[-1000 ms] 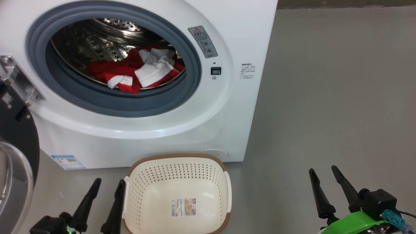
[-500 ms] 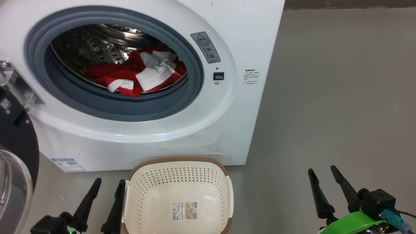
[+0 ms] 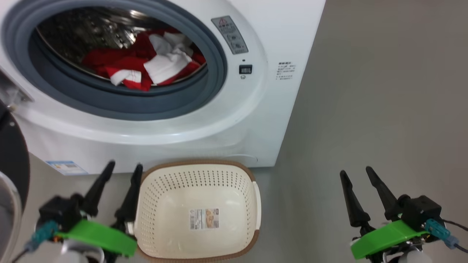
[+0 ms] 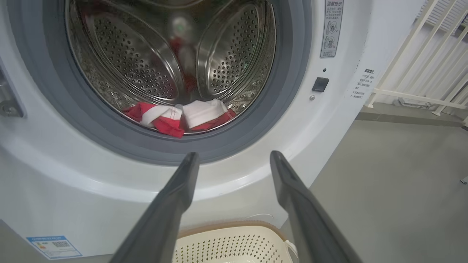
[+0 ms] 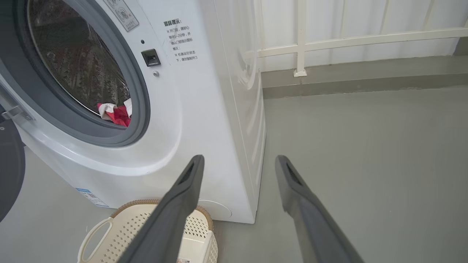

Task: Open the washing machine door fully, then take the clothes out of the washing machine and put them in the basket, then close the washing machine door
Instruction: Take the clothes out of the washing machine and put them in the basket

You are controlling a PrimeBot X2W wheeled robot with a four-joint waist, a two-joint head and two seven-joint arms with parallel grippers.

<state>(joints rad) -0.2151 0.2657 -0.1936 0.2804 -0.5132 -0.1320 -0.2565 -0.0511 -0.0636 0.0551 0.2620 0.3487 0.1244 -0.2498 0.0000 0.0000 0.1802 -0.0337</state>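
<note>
The first step looks done: the washing machine door (image 3: 12, 157) is swung out to the left of the washing machine (image 3: 256, 120), its black rim and glass showing at the left edge of the head view, and the round opening inside the grey rubber ring (image 3: 153, 109) stands clear, though the frames do not show whether the door is at its full swing. The second step has not begun. The clothes (image 3: 146, 69), red with white panels, lie in a heap at the front bottom of the steel drum (image 4: 146, 62), just behind the ring. The basket (image 3: 197, 166) sits on the floor (image 3: 365, 109) right before the machine, below the opening, with nothing in it but the sticker (image 3: 204, 218) on its bottom. The left gripper (image 3: 124, 166) hovers just beside the basket's left side, fingers spread wide and holding nothing, aimed at the opening. The right gripper (image 3: 355, 171) hangs well apart to the right over bare floor, likewise spread and unladen. Left to do, by my reckoning: reach into the drum, carry the garments to the basket, then shut the door
</note>
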